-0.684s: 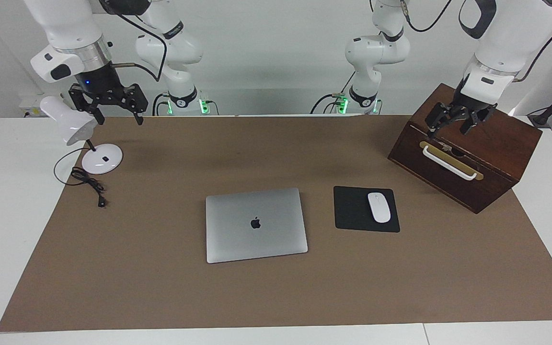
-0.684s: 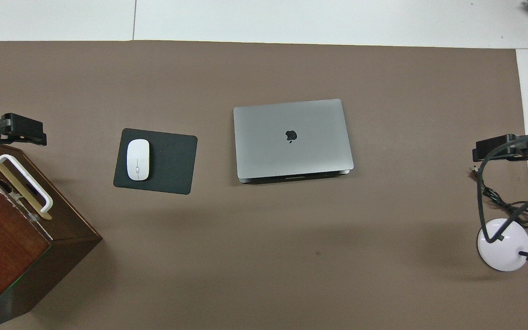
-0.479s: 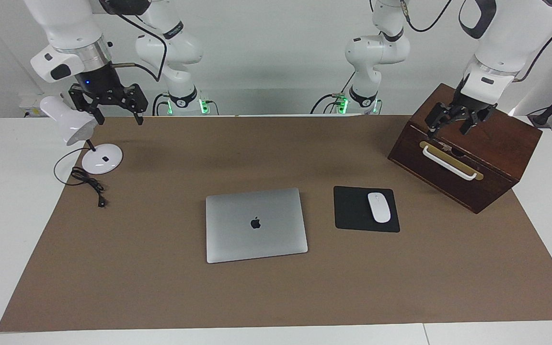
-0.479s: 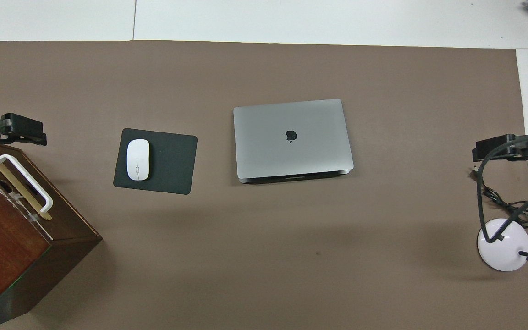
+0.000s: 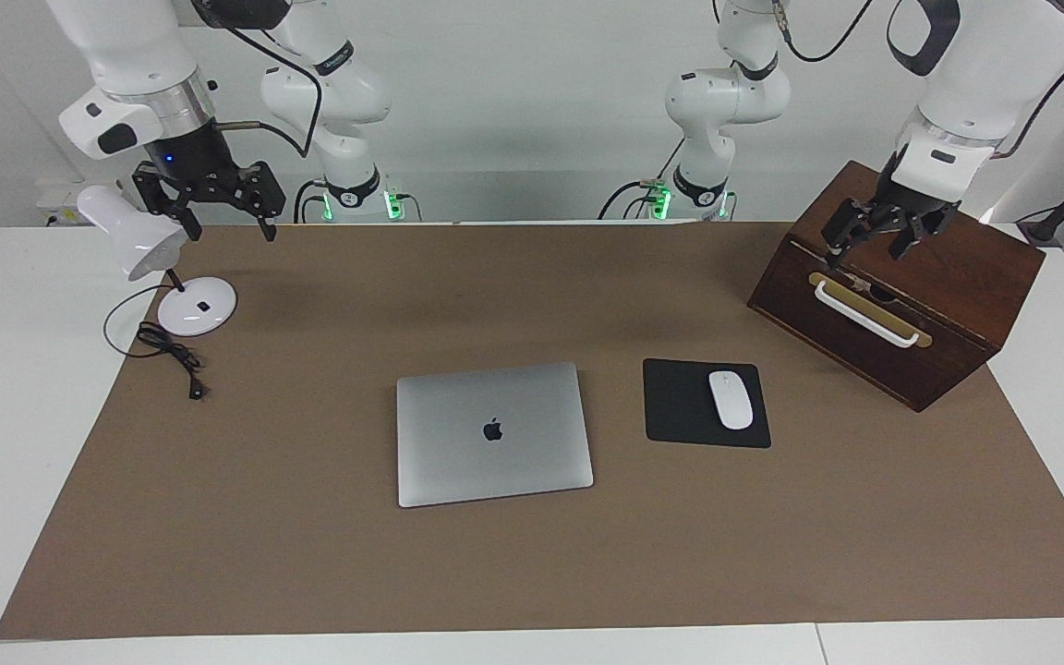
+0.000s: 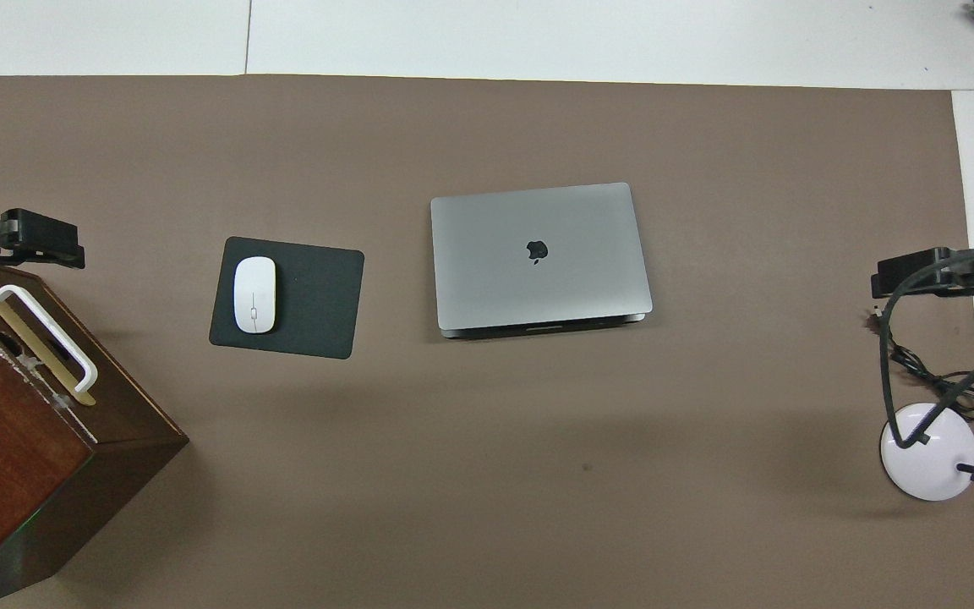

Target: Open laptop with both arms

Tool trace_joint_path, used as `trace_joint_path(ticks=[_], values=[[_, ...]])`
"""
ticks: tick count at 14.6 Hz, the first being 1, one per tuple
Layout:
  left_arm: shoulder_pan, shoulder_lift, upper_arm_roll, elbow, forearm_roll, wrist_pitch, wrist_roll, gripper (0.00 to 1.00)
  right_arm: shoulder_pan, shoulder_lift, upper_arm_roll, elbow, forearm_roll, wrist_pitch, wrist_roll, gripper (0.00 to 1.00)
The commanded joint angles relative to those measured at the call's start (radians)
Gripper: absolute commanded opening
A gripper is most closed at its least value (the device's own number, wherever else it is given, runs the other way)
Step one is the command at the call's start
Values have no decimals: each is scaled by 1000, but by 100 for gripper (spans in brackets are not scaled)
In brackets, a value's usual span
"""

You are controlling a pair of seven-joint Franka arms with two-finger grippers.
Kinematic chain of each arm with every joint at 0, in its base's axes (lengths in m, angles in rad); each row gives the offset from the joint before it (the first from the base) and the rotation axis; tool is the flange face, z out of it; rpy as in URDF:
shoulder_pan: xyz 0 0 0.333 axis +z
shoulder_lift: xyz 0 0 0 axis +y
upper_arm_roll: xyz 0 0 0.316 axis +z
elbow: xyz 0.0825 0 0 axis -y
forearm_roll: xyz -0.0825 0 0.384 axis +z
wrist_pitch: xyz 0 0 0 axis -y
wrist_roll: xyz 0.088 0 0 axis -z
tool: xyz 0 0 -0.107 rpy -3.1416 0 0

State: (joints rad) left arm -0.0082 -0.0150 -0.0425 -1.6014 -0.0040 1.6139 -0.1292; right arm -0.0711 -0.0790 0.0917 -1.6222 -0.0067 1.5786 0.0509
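Silver-grey matte metal laptop (image 5: 493,433), thin slab with rounded corners and dark apple logo, lies shut and flat mid-table on the brown mat (image 5: 310,554). Beside it, toward the left arm's end, a black rectangular mouse pad (image 5: 680,406) carries a glossy white oval mouse (image 5: 731,399). Dark polished wooden box (image 5: 957,305) with white bar handle on a brass plate sits at that end; left gripper (image 5: 874,247) hangs over it, fingers spread, empty. Right gripper (image 5: 223,224) hangs beside the white desk lamp (image 5: 190,309) with round base and black cord, fingers also spread, empty.
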Motion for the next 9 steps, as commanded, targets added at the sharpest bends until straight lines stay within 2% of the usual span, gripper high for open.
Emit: trace_joint_path(ticks=[1,6,7,9], values=[[4,0,1,0,-11,1,11,100,1,-21,-4,-25,25,23,-8,100],[2,-2,1,-6,-11,-2,3,100,-1,-21,-4,-25,25,24,-8,100],[1,-3,0,-6,-11,-8,3,91,-1,-21,-4,-25,25,24,-8,100],[1,-5,-3,-9,-11,-6,2,58,-1,-21,-4,-25,25,24,-8,100]])
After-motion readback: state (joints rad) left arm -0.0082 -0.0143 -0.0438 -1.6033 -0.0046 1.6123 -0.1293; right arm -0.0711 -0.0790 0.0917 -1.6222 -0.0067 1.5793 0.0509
